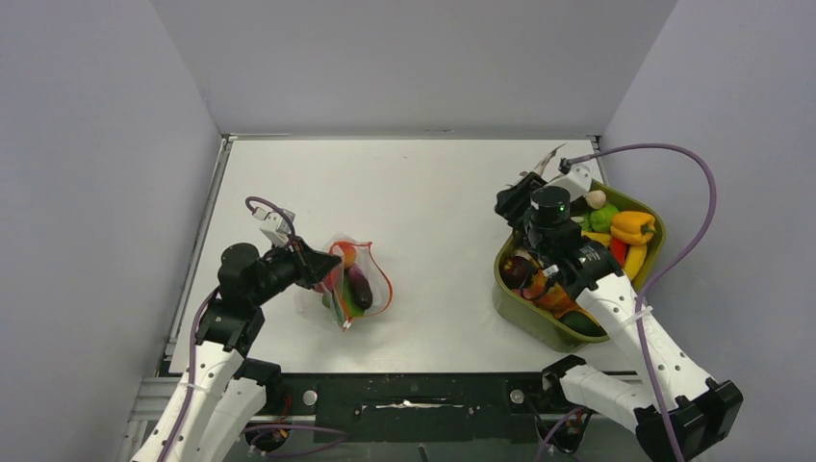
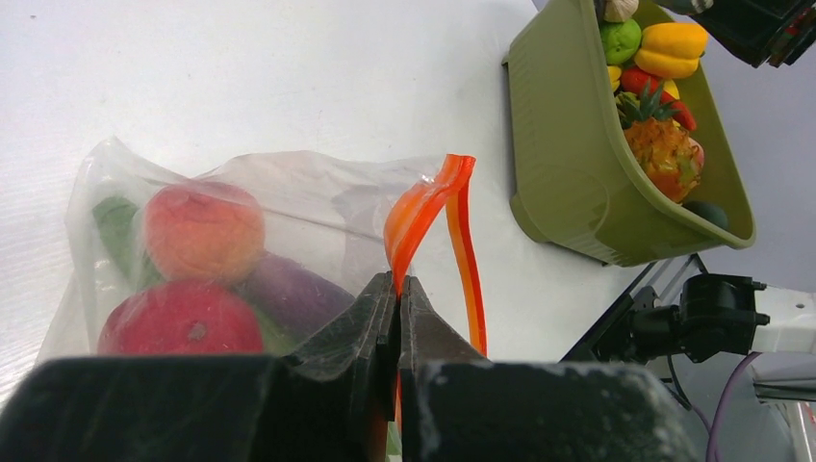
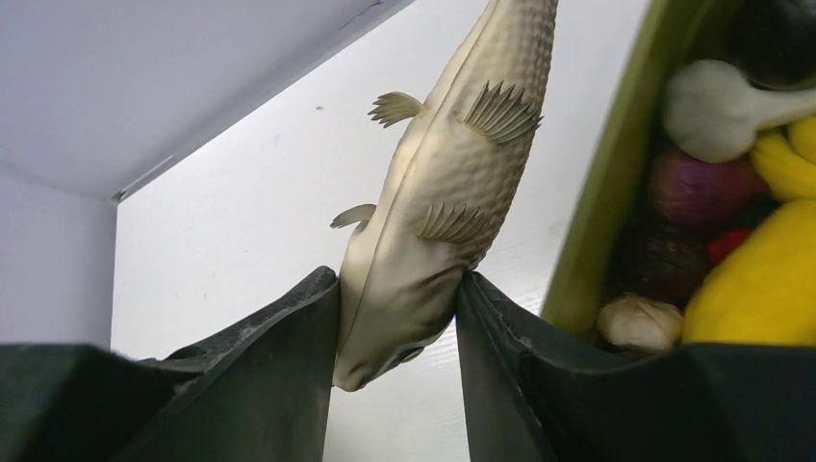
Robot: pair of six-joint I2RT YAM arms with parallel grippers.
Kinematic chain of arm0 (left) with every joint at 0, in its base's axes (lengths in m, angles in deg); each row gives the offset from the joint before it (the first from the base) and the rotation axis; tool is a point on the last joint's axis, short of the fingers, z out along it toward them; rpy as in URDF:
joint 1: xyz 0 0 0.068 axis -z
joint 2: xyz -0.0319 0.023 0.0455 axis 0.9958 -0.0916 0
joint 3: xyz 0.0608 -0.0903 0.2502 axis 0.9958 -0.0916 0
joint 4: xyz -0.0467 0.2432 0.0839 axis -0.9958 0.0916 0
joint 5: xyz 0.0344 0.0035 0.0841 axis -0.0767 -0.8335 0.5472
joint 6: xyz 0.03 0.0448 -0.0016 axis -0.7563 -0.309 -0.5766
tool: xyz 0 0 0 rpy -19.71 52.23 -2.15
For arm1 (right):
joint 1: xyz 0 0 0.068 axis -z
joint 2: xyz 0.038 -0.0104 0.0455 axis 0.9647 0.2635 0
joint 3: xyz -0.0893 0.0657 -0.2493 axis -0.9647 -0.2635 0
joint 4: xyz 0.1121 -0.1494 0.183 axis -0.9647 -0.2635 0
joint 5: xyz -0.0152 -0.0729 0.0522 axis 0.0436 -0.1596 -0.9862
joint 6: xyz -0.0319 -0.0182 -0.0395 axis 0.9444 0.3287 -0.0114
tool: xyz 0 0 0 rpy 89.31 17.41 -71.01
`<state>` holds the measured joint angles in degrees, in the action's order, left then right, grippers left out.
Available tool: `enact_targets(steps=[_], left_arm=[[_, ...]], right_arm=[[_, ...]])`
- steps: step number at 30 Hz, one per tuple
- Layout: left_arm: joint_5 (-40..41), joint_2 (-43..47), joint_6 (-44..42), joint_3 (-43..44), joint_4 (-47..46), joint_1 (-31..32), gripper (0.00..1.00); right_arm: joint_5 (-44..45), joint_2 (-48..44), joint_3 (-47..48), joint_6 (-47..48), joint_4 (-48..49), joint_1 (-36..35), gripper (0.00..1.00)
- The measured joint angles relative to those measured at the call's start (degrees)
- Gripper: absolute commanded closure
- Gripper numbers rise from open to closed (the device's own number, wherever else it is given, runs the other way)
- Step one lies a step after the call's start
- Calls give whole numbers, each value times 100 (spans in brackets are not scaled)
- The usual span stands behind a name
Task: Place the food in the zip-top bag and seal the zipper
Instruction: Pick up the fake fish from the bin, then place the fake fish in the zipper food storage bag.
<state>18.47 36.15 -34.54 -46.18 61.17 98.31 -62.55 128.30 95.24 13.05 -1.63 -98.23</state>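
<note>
The clear zip-top bag (image 1: pixel 354 281) lies left of centre with its mouth open; it also shows in the left wrist view (image 2: pixel 241 241). Inside are red, orange, purple and green toy pieces (image 2: pixel 183 318). My left gripper (image 2: pixel 397 284) is shut on the orange-red zipper strip (image 2: pixel 428 207) and holds that edge up; it also shows from above (image 1: pixel 322 267). My right gripper (image 3: pixel 399 289) is shut on a beige toy fish (image 3: pixel 452 183) and holds it above the tub's far left rim; from above the fish (image 1: pixel 550 160) sticks out past the gripper (image 1: pixel 541 178).
The olive-green tub (image 1: pixel 539 322) stands at the right, holding a yellow pepper (image 1: pixel 632 227), a green piece, a pineapple-like piece, garlic and other toys. It also shows in the left wrist view (image 2: pixel 568 164) and the right wrist view (image 3: pixel 616 173). White walls enclose the table.
</note>
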Motion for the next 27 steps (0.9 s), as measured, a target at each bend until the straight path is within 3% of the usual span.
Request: enact_targets(steps=[10,18,27], left_arm=[[-2,-157,424,2,-162,0,100],[22,-323,949,179,-387,0,100],[44,-282,1397,190,-546,0,100]], right_arm=[[-229,107,-444,1351,1613,-1609,73],[-1303,382,-1165,2535,3163,-2723,72],[-2271,1130,-1222,3735,4308,-3810,69]])
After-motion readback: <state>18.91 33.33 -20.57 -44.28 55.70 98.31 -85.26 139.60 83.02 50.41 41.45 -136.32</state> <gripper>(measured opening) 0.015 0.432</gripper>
